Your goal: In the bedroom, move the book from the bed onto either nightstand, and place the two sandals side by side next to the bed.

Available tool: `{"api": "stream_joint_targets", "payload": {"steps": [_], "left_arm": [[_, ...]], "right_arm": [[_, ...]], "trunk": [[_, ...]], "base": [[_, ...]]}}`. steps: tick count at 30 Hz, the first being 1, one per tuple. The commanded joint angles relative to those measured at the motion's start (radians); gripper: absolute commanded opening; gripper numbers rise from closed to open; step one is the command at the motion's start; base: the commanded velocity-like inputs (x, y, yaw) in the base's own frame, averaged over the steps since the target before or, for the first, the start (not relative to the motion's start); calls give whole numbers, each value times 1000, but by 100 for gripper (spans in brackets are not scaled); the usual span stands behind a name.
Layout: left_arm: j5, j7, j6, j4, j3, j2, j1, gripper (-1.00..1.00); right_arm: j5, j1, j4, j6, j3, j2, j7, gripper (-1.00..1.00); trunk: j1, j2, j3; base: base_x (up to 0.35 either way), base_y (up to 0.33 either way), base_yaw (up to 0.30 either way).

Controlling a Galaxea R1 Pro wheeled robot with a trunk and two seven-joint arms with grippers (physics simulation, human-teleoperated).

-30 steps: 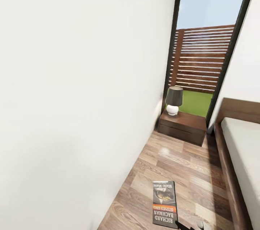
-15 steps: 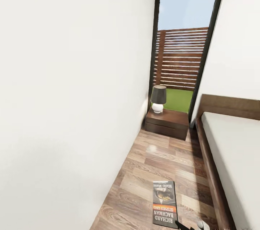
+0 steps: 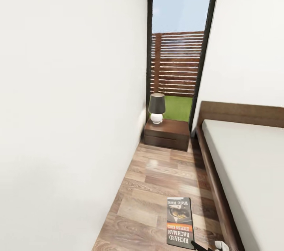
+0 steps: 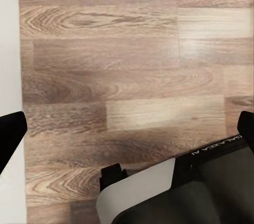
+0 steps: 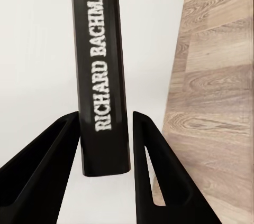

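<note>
My right gripper (image 5: 105, 152) is shut on the book (image 5: 102, 65), its black fingers (image 5: 50, 168) on either side of the dark spine with white "Richard Bachman" lettering. In the head view the book (image 3: 180, 222) hangs above the wooden floor, cover up, with the right gripper (image 3: 207, 247) at its near corner. The nightstand (image 3: 166, 133) stands ahead against the window wall. The bed (image 3: 246, 152) runs along the right. My left gripper (image 4: 127, 131) is open over bare floor. The sandals are out of view.
A lamp (image 3: 156, 107) with a dark shade stands on the nightstand's left half. A white wall (image 3: 67, 105) closes the left side, leaving a narrow strip of wooden floor (image 3: 157, 180) between wall and bed. A tall window (image 3: 177, 53) is behind the nightstand.
The head view has swung right: nightstand, window and bed have all slid left in the picture. The book keeps its place in the picture, still held by my right gripper.
</note>
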Motion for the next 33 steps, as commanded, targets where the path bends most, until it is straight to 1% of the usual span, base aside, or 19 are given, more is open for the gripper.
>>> {"api": "stream_joint_targets", "payload": {"steps": [1,26,33], "left_arm": [[-5,0,-6,0,-5,0,0,100],[-5,0,-6,0,-5,0,0,100],[-5,0,-6,0,-5,0,0,100]], "right_arm": [[-9,-1,0,-2,7,0,1,-100],[-9,-1,0,-2,7,0,1,-100],[-9,-1,1,-2,6,0,1,-100]], "trunk": [[0,-1,-1],[0,-1,-1],[0,-1,-1]], "base": [[79,0,-275],[6,0,-275],[241,0,-219]]}}
